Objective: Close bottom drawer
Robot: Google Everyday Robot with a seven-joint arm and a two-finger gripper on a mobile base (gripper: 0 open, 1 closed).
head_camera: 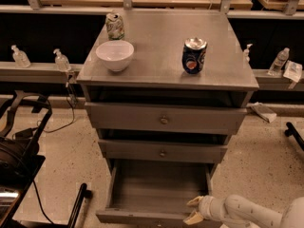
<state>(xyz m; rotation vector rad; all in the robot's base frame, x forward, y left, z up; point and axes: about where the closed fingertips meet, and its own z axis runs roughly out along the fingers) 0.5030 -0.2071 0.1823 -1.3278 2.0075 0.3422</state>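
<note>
The bottom drawer (pixel 156 189) of the grey cabinet stands pulled far out, its grey inside empty, its front panel (pixel 142 217) at the lower edge of the view. My gripper (pixel 193 210) comes in from the lower right on a white arm. Its pale fingertips rest at the right end of the drawer's front rim, one above and one below, with a gap between them. The two drawers above, each with a small round knob, sit nearly shut.
On the cabinet top stand a white bowl (pixel 114 55), a blue soda can (pixel 194 55) and a green-white can (pixel 114 26). Black equipment with cables (pixel 19 146) sits at the left on the speckled floor. Bottles line a ledge behind.
</note>
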